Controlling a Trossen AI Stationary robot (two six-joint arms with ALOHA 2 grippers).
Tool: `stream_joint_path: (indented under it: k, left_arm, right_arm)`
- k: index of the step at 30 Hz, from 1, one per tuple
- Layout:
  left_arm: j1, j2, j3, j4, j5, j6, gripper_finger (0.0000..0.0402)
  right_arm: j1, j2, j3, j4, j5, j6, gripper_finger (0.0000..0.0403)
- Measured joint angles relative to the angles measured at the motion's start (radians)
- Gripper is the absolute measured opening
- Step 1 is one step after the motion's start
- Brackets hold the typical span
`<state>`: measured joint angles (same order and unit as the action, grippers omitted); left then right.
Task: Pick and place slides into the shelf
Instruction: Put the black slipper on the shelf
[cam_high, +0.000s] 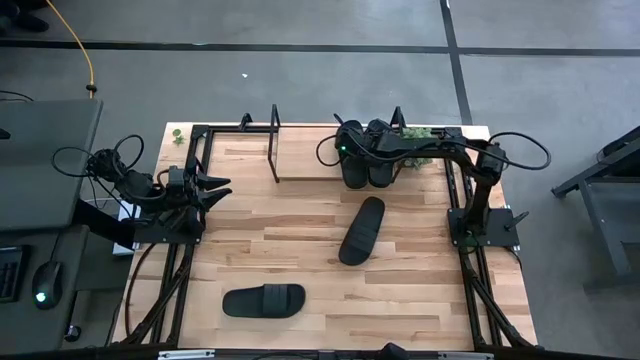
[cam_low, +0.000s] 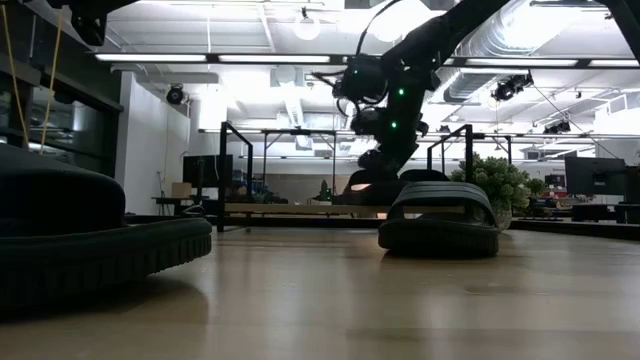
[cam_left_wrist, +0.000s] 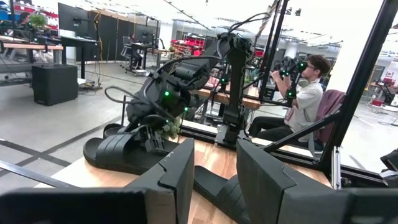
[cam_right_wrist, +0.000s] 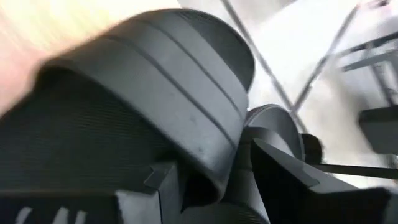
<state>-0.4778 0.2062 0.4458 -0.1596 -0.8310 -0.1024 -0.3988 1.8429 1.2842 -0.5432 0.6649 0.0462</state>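
1. Shelf (cam_high: 300, 165): low rack of light wooden board with thin black metal tube end frames, standing along the far edge of the wooden tabletop (cam_high: 420, 290).
2. Slides, shelved: two matte black slip-on sandals (cam_high: 364, 165) side by side at the right end of the shelf board, toes pointing away from the table's middle.
3. Slides, loose: one black sandal (cam_high: 362, 231) lying diagonally near the middle of the table; another (cam_high: 263, 301) lying crosswise toward the near left.
4. Right gripper (cam_high: 352, 140): reaching across over the shelved pair. In the right wrist view its fingers (cam_right_wrist: 283, 171) lie against the strap band of a sandal (cam_right_wrist: 155, 93), one on each side of the band's edge. Whether the pincer is clenched on it or has let go cannot be told.
5. Left gripper (cam_high: 222, 188): waiting at the table's left edge, fingers (cam_left_wrist: 180, 168) spread apart, holding nothing.
6. Step in hand, as judged: seating the second sandal on the board beside the first.
7. Handling note: set the sole flat and parallel to its neighbour, fully on the board, before releasing; withdraw straight upward so the strap is not snagged and the neighbour is not nudged; keep the open left part of the board free for the remaining two.
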Motion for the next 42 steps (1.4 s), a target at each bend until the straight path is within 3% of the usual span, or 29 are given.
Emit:
stream_joint_path:
  k: [13,32,42]
  left_arm:
    - [0.000,0.000,0.000,0.000,0.000,0.000,0.0106]
    - [0.000,0.000,0.000,0.000,0.000,0.000,0.0106]
    - [0.000,0.000,0.000,-0.010,0.000,0.000,0.0106]
  right_arm:
    - [0.054,-0.117,0.000,-0.049,-0.242,0.006,0.0168]
    - [0.192,-0.122,0.001,-0.086,-0.517,0.091,0.0167]
    - [0.280,-0.122,0.001,-0.089,-0.509,0.111,0.0167]
